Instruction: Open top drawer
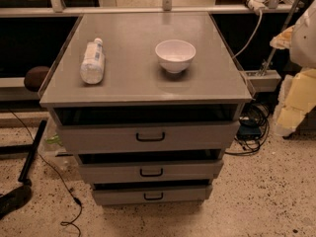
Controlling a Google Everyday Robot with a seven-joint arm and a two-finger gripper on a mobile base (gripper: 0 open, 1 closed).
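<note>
Our jaws stand wide open. Our gripper shows as a blurred white form [307,36] at the right edge. We face a grey cabinet [133,83]. Its top drawer [98,138] sits just under the top, with a dark gap above its front and two narrower drawers [108,173] below. A bottle [93,61] lies on top, apart from a bowl [175,55]. A black handle [150,137] sits mid-front.
</note>
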